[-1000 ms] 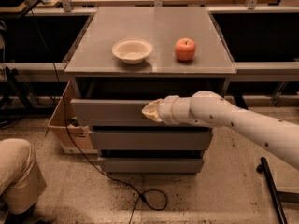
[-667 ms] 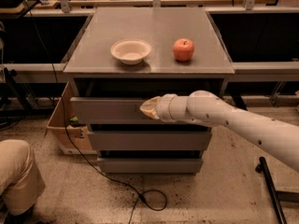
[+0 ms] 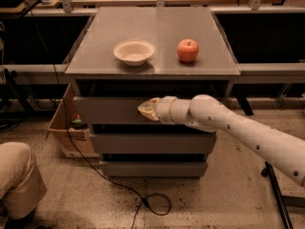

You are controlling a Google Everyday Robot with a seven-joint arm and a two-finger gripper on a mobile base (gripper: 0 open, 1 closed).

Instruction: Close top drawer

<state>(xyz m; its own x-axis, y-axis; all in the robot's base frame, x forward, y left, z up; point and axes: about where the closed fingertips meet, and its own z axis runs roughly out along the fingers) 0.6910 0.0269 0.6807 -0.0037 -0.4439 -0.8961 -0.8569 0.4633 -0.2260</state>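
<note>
The gripper (image 3: 148, 109) presses on the top drawer (image 3: 107, 110), whose front panel lies directly ahead of it and stretches to its left. The drawer is partly open. Best to push straight inward from mid-panel, level and steady, so the drawer doesn't skew.

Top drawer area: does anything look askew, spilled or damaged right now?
Only the top drawer stands out: its front juts forward of the two fronts below. The gripper is at its front panel. The bowl and apple sit upright.
</note>
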